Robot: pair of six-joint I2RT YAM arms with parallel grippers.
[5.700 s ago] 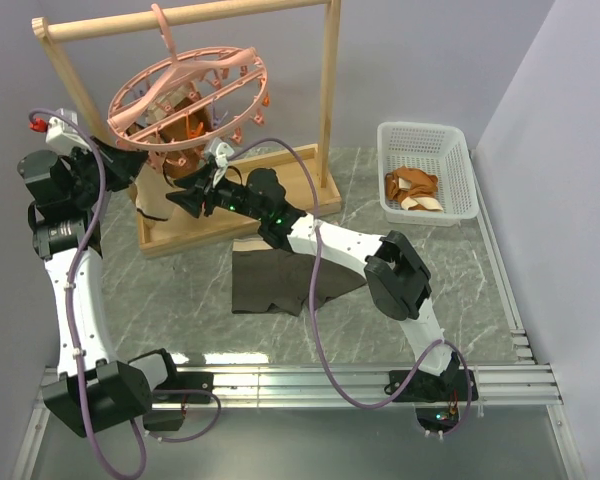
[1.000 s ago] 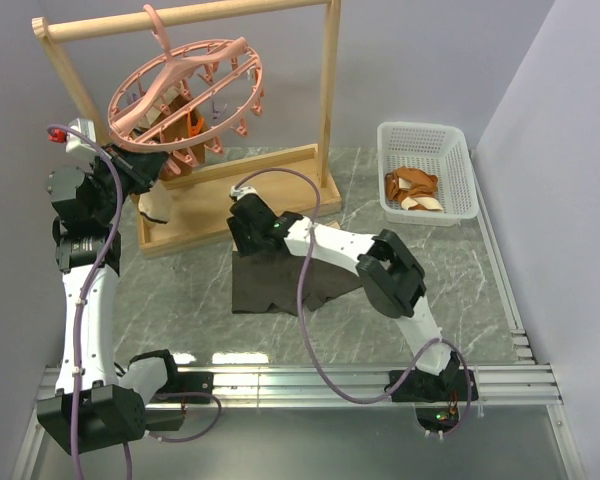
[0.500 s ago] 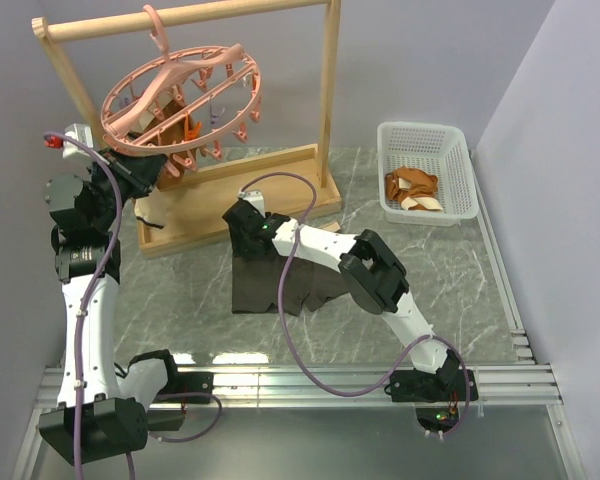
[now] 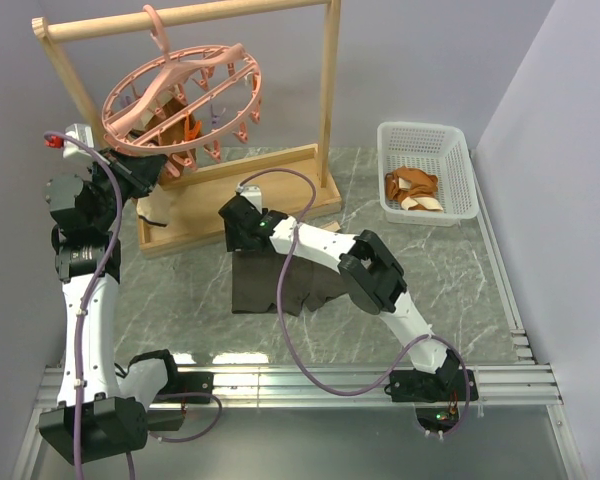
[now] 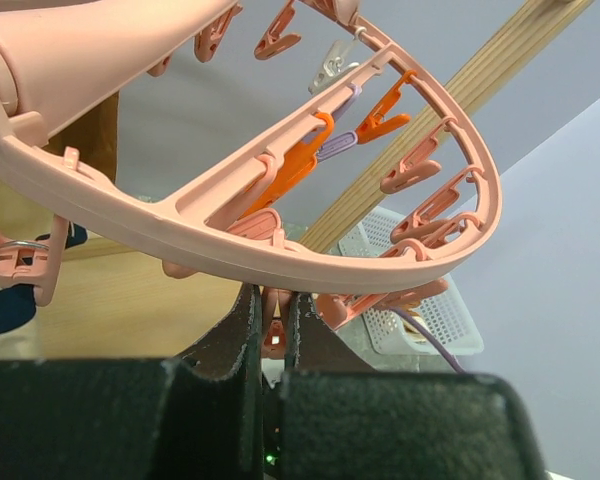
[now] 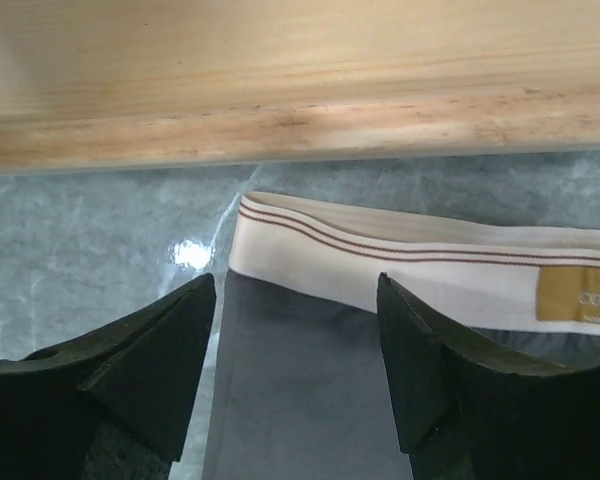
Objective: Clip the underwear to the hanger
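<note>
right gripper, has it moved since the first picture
Yes: the right gripper has come away from the hanger, off the wooden rack base, down to the underwear.

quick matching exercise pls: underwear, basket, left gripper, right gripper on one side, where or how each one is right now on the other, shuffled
Things
1. underwear
2. basket
3. left gripper
4. right gripper

Place or state
A. open, above the pale waistband
B. closed down on a pink clip under the hanger ring
C. flat on the table, in front of the wooden rack
D. far right of the table, holding orange-and-cream garments

Pairs: 1-C, 2-D, 3-B, 4-A
</note>
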